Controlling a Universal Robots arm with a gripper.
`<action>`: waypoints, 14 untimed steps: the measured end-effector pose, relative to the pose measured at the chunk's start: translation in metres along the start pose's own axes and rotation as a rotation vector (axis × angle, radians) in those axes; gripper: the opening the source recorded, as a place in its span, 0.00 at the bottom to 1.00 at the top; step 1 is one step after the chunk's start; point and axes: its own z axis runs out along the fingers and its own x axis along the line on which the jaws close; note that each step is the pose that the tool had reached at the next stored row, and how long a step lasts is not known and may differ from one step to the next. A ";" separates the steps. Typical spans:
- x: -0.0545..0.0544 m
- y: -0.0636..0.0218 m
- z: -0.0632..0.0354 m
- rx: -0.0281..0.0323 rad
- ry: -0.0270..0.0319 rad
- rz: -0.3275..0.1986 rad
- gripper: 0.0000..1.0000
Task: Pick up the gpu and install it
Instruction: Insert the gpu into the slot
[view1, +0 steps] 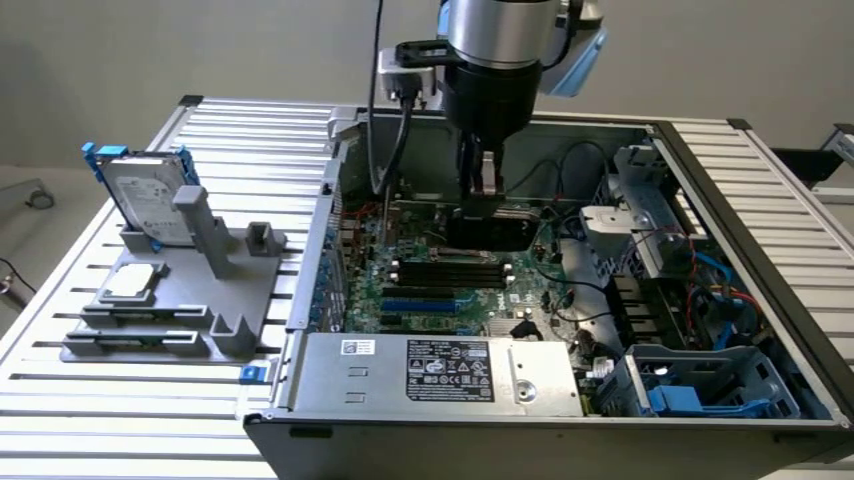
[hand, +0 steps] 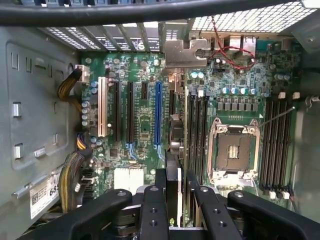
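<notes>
The hand (view1: 483, 188) is down inside the open computer case (view1: 727, 215), fingers (hand: 152, 210) pinching the gpu (view1: 497, 228) on both faces, and the card hangs edge-down right over the motherboard (view1: 441, 290). So the pick-up is done, by the look of it. From the wrist, the card runs edge-on across the motherboard, between its blue slot (hand: 158, 112) and its black memory slots (hand: 197, 130), silver bracket (hand: 182, 52) at the motherboard's rear edge. Seated, or just above the slot? Can't tell. With the grip on, the install reads as unfinished.
</notes>
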 end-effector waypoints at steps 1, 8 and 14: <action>0.001 0.0010 0.0012 0.0000 -0.0002 -0.001 0.27; 0.009 0.0150 0.0084 0.0037 -0.0001 -0.004 0.27; 0.015 0.0333 0.0143 0.0161 0.0002 -0.003 0.27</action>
